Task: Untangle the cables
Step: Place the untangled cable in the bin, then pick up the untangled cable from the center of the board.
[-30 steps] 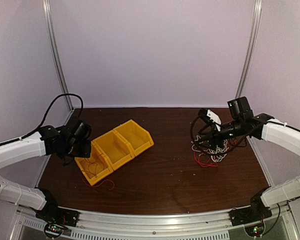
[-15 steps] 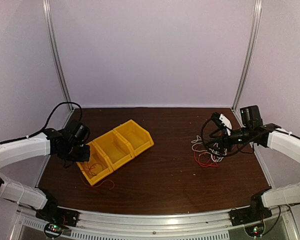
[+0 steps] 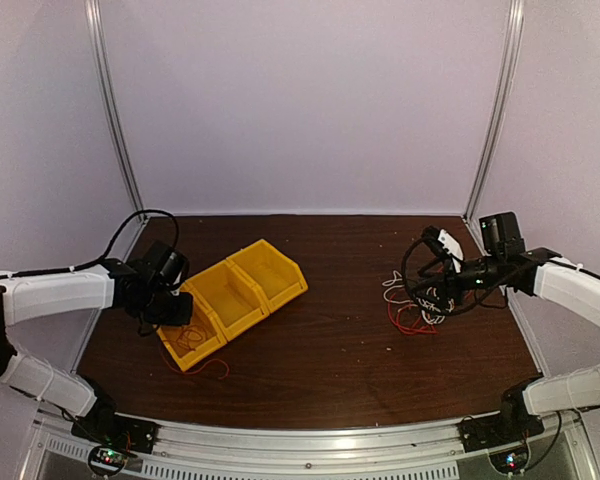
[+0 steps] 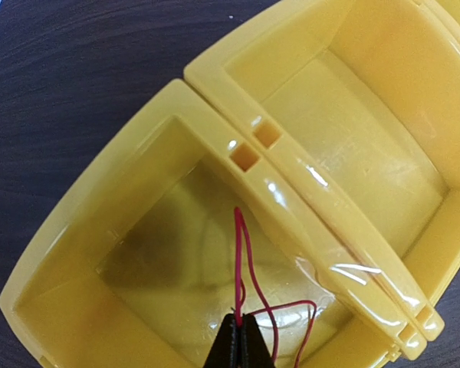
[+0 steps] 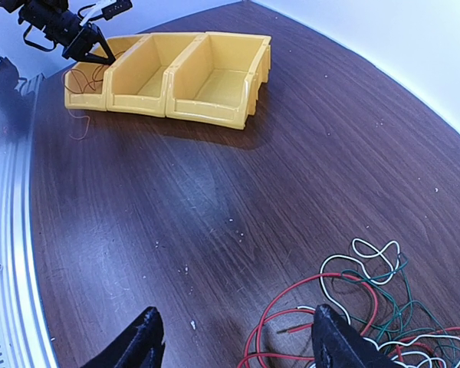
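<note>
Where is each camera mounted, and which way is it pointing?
Top external: high behind the bases, facing down at the table; left arm and right arm show.
Left wrist: straight down into the end bin; left gripper, shut, pinches a red cable.
Right wrist: low across the table toward the bins; right gripper open over the cable tangle.
Shared: all three show the bins.

We view the whole table [image 3: 330,370] from above and behind the arm bases [image 3: 120,432]. The left wrist view looks straight down, close over the yellow bins [image 4: 368,153]. The right wrist view sits low by the cables [image 5: 372,303], facing across the table toward those bins, shared by all three views.
</note>
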Motion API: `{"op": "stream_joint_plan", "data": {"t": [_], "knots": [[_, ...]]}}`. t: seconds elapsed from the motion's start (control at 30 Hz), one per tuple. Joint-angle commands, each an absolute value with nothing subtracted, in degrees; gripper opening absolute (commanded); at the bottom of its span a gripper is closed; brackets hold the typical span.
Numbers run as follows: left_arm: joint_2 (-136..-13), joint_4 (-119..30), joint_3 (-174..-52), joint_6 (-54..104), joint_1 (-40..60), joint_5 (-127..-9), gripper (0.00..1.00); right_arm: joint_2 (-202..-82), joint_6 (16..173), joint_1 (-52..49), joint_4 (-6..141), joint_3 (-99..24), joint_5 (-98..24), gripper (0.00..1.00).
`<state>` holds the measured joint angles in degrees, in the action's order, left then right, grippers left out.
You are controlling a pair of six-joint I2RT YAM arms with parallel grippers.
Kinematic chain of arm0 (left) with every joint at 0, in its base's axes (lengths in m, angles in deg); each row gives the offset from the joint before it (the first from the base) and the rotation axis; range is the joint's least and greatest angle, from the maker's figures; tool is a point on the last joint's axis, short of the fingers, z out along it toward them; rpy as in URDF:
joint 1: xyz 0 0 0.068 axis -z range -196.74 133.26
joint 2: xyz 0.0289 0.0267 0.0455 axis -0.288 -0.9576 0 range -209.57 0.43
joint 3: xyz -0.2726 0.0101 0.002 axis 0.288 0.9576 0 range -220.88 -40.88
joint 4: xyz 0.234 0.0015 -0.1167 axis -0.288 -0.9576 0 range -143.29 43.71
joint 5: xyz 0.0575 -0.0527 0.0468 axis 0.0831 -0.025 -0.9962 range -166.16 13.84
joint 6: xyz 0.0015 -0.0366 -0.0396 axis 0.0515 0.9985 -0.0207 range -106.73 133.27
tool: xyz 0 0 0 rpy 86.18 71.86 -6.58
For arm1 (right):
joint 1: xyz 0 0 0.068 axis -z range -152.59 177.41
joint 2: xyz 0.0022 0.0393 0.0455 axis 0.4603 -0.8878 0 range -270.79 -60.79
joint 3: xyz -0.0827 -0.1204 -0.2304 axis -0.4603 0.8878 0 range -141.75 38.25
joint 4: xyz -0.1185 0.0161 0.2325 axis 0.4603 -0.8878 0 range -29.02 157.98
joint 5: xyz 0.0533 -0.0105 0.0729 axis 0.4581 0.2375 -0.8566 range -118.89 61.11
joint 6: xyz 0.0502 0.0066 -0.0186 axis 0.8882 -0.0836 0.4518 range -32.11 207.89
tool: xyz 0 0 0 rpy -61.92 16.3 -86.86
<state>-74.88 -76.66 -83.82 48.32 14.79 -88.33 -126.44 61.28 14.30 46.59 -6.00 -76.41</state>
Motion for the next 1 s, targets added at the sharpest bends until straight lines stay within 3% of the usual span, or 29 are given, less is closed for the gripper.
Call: {"op": "stream_joint_plan", "data": {"t": [0.0, 0.1, 0.2, 0.27, 0.57, 0.77, 0.97], "knots": [[-74.95, -74.22, -83.47, 46.86, 14.55, -87.48, 0.00, -126.78, 61.02, 14.57, 47.51, -5.51, -76.79, 0.66], [-73.87, -75.86, -84.42, 46.10, 14.55, -87.57, 0.00, -127.06, 60.99, 14.58, 47.43, -5.52, -76.79, 0.66], [-71.13, -78.25, -86.22, 45.32, 14.55, -87.66, 0.20, -127.15, 60.91, 14.57, 47.42, -5.52, -76.79, 0.66], [-68.76, -80.12, -88.01, 45.10, 14.55, -87.88, 0.28, -127.23, 60.91, 14.57, 47.42, -5.52, -76.77, 0.66], [-60.40, -84.79, -92.62, 42.43, 14.55, -81.65, 0.53, -128.18, 60.57, 14.60, 47.24, -5.73, -76.86, 0.66], [-59.51, -91.59, -90.96, 46.55, 14.55, -81.21, 0.55, -128.37, 60.21, 14.57, 46.81, -5.79, -76.88, 0.66], [-50.31, -93.66, -85.85, 50.56, 14.51, -81.15, 0.56, -128.49, 59.69, 14.57, 46.86, -5.77, -76.78, 0.67]]}}
